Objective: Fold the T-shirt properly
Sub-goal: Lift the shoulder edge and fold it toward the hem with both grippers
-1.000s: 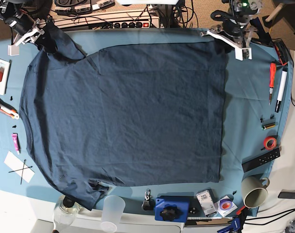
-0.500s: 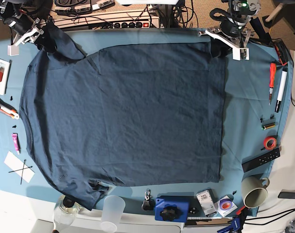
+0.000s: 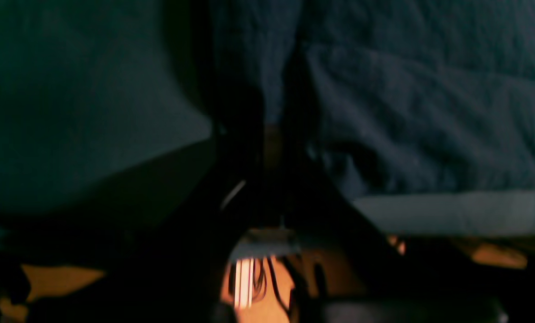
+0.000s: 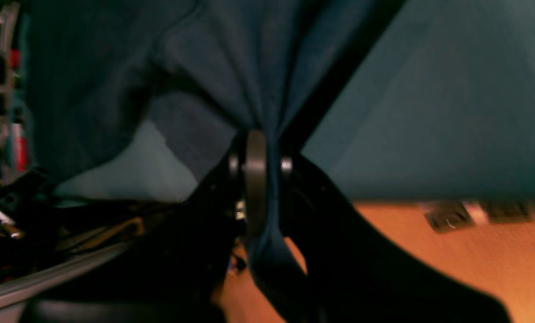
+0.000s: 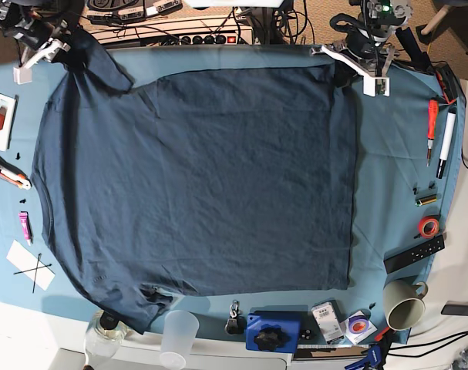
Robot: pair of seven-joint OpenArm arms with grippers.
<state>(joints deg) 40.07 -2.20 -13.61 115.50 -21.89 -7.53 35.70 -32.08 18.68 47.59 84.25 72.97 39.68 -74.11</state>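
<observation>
A: Where is the shirt (image 5: 195, 181)?

B: Spread nearly flat on the table cloth (image 5: 395, 162), covering most of it, with the hem toward the base view's right and one sleeve at the top left corner.

A: And the grippers?

B: The right gripper (image 4: 256, 179) is clamped on that sleeve; the wrist view shows cloth bunched between its jaws and hanging through. The left gripper (image 5: 349, 65) sits at the hem's far corner. Its wrist view is too dark and blurred, so I cannot tell whether it has closed on anything.

A: How will the shirt handle?

B: Soft, light and limp, I judge. It creases wherever it is pinched, and any lifted edge will sag between the two holds. It won't break, but thin cloth can slip from a shallow pinch.

A: So where should it be held?

B: At the sleeve seam and hem corner, where doubled cloth gives more bite.
</observation>
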